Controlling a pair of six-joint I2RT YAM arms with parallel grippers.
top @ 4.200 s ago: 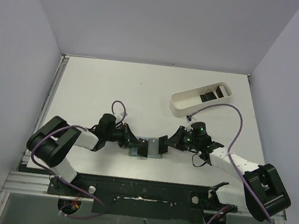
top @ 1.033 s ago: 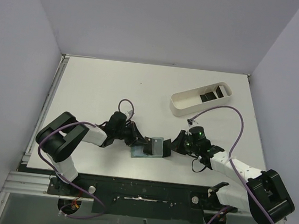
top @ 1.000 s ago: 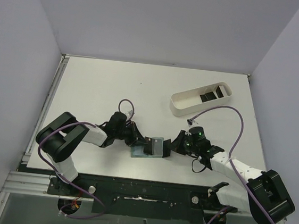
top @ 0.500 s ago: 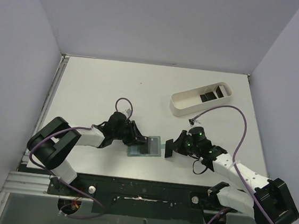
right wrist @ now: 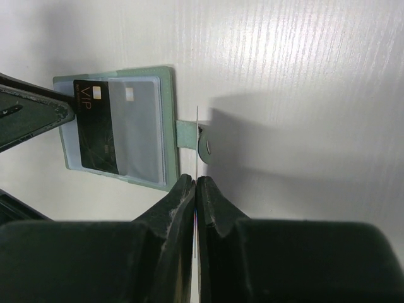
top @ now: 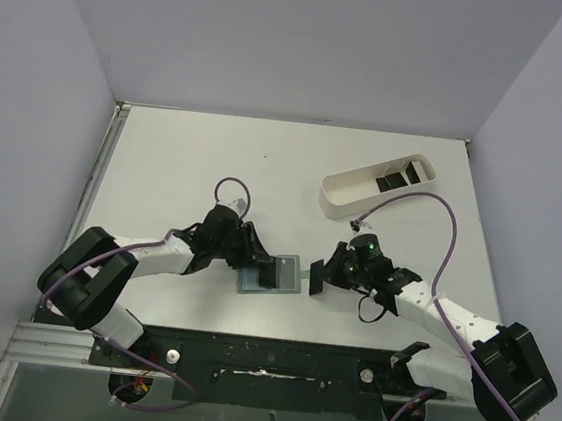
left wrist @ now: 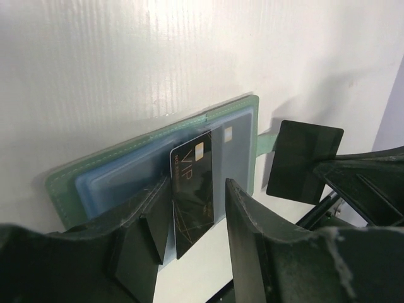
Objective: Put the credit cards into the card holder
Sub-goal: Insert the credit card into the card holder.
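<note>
Right pincer (right wrist: 196,183) backed off | card (left wrist: 304,161) gripped | card holder (left wrist: 107,180) flat

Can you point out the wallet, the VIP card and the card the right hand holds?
wallet (right wrist: 144,132): right wrist view, clear pocket.
VIP card (left wrist: 194,189): left wrist view, its middle.
held card (left wrist: 303,161): left wrist view, its face.

The card holder (left wrist: 120,177) has a matt grey-green rim, leather-like and stitched, around smooth, frosted bluish plastic pockets. The tucked card (left wrist: 192,202) in it is glossy black plastic with fine gold print. The held card (left wrist: 304,161) beside the holder looks flat matt black. The table (left wrist: 126,57) under the holder is white, finely ribbed, softly shiny. The left gripper (left wrist: 196,189) has fingers (left wrist: 252,227) of dull, grainy black plastic with pale scuffs.
</note>
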